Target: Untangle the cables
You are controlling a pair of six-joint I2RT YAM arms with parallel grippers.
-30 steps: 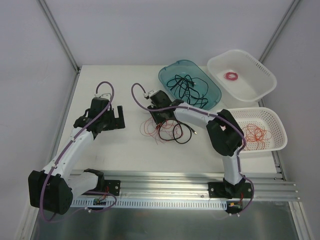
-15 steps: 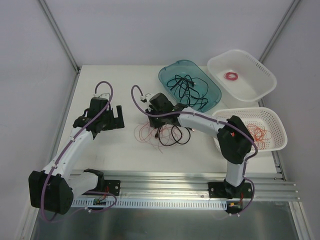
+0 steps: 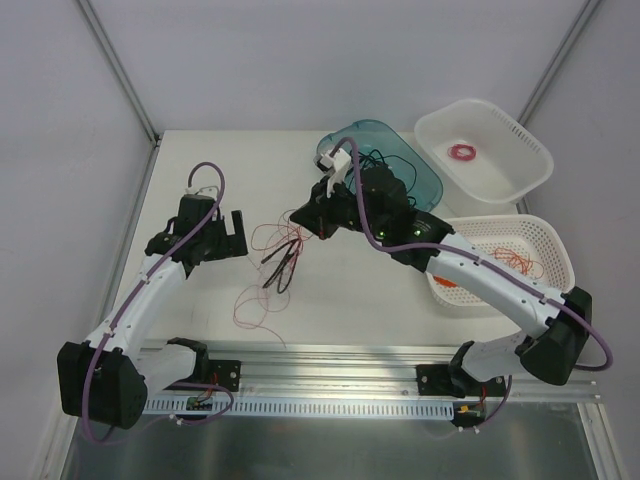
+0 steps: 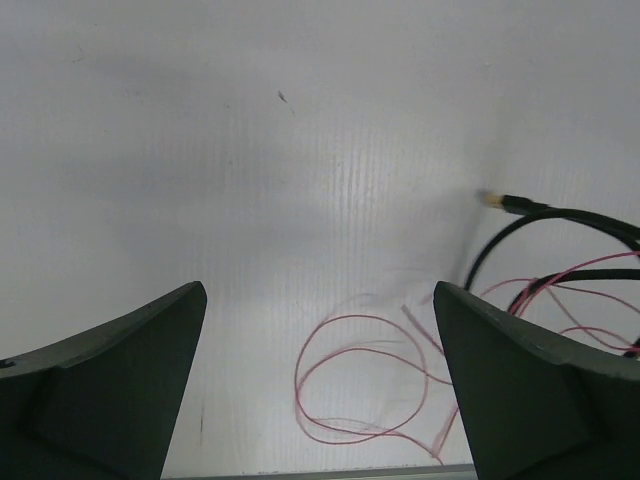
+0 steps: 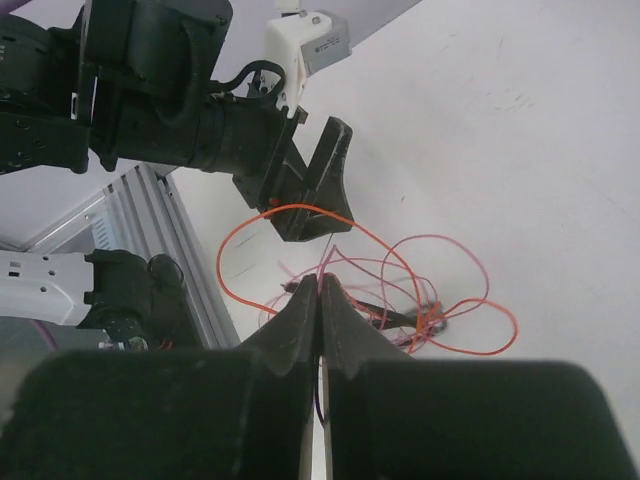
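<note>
The cables [image 3: 278,262], hair-thin red wires with a thin black cord, hang in a loose bunch from my right gripper [image 3: 299,217] above the table's middle. One red loop [image 3: 254,303] trails down on the table. In the right wrist view the right gripper [image 5: 320,282] is shut with red wires [image 5: 440,300] pinched at its tips. My left gripper [image 3: 233,236] stands open just left of the bunch. In the left wrist view the left gripper [image 4: 320,300] has nothing between its fingers; below it lie a red loop [image 4: 345,380] and the black cord's plug [image 4: 498,202].
A teal tray [image 3: 425,185] holding black cords sits at the back, partly behind the right arm. A white basket [image 3: 520,160] holds a small pink ring. A second white basket [image 3: 555,255] at the right holds red-orange wires. The metal rail [image 3: 340,365] runs along the near edge.
My right gripper shut on the red wires, then rose and swung back, lifting the tangle off the table and drawing it left toward the left gripper. The left arm stayed put.
</note>
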